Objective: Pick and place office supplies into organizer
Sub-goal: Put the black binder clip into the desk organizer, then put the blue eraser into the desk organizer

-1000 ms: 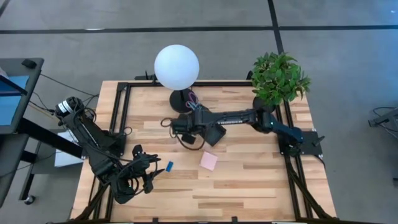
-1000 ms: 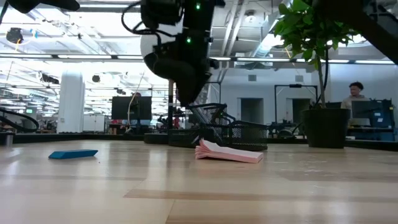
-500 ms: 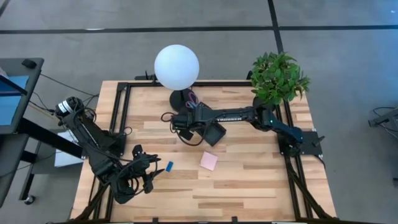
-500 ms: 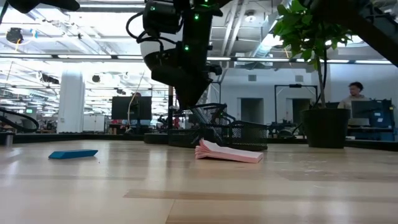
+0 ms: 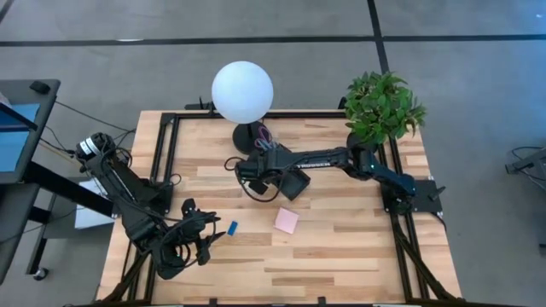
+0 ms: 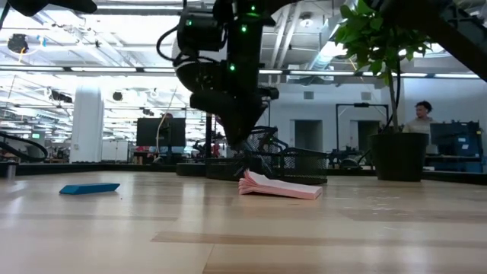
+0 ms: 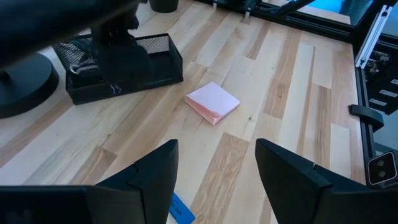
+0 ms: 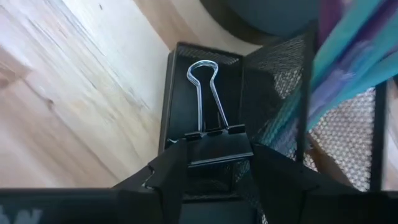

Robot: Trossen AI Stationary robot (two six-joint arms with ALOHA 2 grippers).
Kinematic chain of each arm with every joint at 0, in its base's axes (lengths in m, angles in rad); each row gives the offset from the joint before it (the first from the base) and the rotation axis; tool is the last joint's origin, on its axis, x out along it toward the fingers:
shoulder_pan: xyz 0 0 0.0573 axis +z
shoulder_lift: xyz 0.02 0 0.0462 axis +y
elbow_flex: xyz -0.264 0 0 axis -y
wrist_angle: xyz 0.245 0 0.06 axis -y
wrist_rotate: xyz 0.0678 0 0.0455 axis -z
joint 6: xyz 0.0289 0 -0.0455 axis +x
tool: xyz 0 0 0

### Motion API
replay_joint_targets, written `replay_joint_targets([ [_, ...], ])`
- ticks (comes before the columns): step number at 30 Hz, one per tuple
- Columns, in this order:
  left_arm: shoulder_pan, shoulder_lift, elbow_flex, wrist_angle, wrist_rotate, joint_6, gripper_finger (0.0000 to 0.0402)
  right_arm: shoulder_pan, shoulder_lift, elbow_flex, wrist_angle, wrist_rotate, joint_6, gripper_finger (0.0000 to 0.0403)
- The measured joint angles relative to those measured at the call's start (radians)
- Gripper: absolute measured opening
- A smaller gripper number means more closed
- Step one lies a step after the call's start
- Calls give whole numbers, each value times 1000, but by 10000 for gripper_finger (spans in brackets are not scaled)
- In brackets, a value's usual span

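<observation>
While the right gripper (image 8: pixel 214 163) hangs over the black mesh desk organizer (image 5: pixel 286 182), its jaws pinch a black binder clip with silver wire handles (image 8: pixel 211 134) above the low tray section. If they part off-centre, the clip could catch the mesh wall and tumble onto the wooden table (image 5: pixel 341 247). Left gripper (image 7: pixel 214 177) waits well apart, jaws spread and empty, near the blue block.

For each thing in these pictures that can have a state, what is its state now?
right gripper: over the organizer, binder clip between its fingers
binder clip: handles up, above the tray section
organizer: upright, pens inside
sticky-note pad: flat on the table
blue block: on the table
left gripper: open, empty
</observation>
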Motion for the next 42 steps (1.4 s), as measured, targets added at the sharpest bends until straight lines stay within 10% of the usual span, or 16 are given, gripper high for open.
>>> replay_joint_targets([
  [29,0,0,0,0,-3,0,210,-28,1,-42,179,18,-106,222],
  [42,0,0,0,-2,-4,0,210,185,1,-42,125,8,-93,203],
])
